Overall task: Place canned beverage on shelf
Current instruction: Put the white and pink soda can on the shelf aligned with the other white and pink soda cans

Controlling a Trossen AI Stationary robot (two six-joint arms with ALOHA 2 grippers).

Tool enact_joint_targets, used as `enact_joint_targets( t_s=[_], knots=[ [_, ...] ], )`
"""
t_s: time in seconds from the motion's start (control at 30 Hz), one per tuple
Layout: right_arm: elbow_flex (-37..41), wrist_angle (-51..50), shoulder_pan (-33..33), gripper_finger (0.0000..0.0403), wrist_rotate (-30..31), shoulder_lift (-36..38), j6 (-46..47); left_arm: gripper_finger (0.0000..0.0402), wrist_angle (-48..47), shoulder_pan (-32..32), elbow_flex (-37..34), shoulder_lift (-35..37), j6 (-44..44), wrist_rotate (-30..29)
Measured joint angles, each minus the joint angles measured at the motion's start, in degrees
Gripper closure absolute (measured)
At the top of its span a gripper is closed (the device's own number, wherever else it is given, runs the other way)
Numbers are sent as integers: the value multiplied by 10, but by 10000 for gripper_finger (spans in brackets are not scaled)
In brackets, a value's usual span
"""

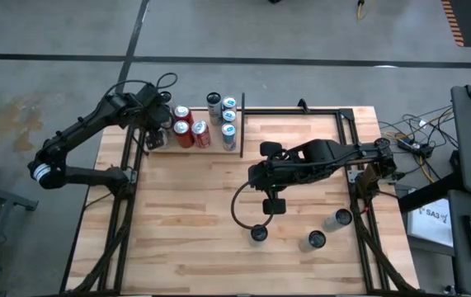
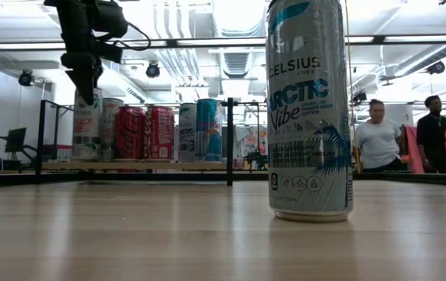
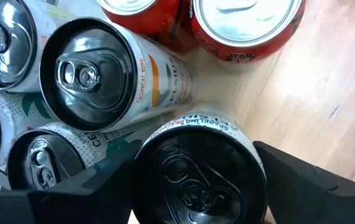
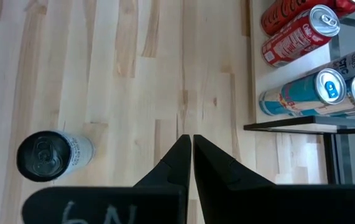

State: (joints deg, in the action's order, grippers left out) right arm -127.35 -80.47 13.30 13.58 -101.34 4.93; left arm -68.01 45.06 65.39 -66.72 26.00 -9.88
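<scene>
While the left fingers (image 3: 196, 186) straddle a can (image 3: 199, 171) on the shelf (image 1: 157, 148), right fingers (image 4: 191, 163) pressed together, its smooth rigid wall looks slippery, best gripped mid-body.

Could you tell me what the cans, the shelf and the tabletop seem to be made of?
The cans look like thin aluminium: shiny stamped lids with pull tabs and glossy printed sides. The shelf seems to be pale smooth plywood, edged by black, probably metal, rods. The tabletop looks like jointed wooden strips with visible grain, butcher-block style.
</scene>
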Motion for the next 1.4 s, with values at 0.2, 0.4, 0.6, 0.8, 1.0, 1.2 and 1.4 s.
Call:
enact_joint_targets(
  t_s=[0.2,0.4,0.6,0.8,1.0,1.2,1.4],
  knots=[
    [0,0,0,394,0,0,4,126,-16,0,0,0,-17,0],
    [0,0,0,394,0,0,4,126,-19,1,0,1,-30,-1],
    [0,0,0,394,0,0,5,125,-19,1,-3,1,-32,-11],
    [0,0,0,394,0,0,5,125,-14,2,-10,1,-34,-43],
    [0,0,0,394,0,1,5,125,1,1,-29,4,-36,-44],
    [0,0,0,394,0,1,5,124,2,2,-31,13,-41,-46],
    [0,0,0,394,0,3,5,107,-5,2,-34,25,-41,-46]
  ],
)
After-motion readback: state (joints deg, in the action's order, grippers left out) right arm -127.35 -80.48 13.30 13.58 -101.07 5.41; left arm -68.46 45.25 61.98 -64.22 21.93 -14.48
